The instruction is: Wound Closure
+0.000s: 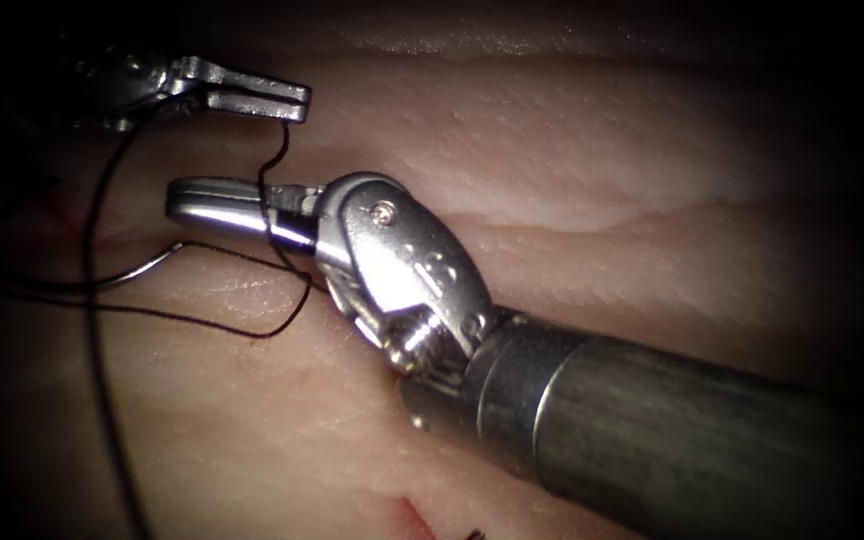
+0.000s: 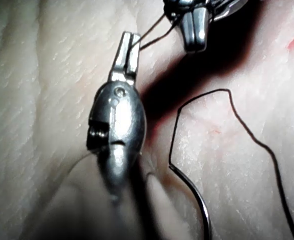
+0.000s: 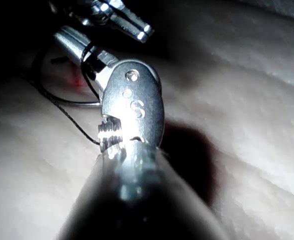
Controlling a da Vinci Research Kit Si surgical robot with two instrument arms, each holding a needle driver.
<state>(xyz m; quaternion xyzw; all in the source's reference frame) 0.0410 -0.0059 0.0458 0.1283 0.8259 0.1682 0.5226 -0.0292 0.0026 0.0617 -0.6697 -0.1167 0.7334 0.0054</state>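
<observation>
1. Plainly, the left pincer (image 1: 287,100) is clenched on the thread (image 1: 274,165) at its tips, far and left in the endoscope view.
2. From there the thread drops to the right pincer (image 1: 217,205), where it is wrapped around the closed jaws (whether anything is gripped between them I cannot tell).
3. Beyond the wrap it passes out of sight behind the right tool; a loop from the needle's end lies over the tissue (image 1: 592,170) near the right tool's wrist.
4. The needle (image 1: 137,270) lies free on the tissue left of the right pincer, held by neither tool; only part of its curve shows, and I cannot tell whether its far end sits in the tissue.
5. Risk, as I judge it: the wrap could slip off the smooth jaws if the strand slackens, and the loose loop could snag on the needle.
6. A hard pull from the left pincer might fray the thread at its tips.
7. Pose: the right shaft enters from near right, wrist bent, jaws pointing left; the left tool reaches in from far left, jaws pointing right, just above the right jaws.
</observation>
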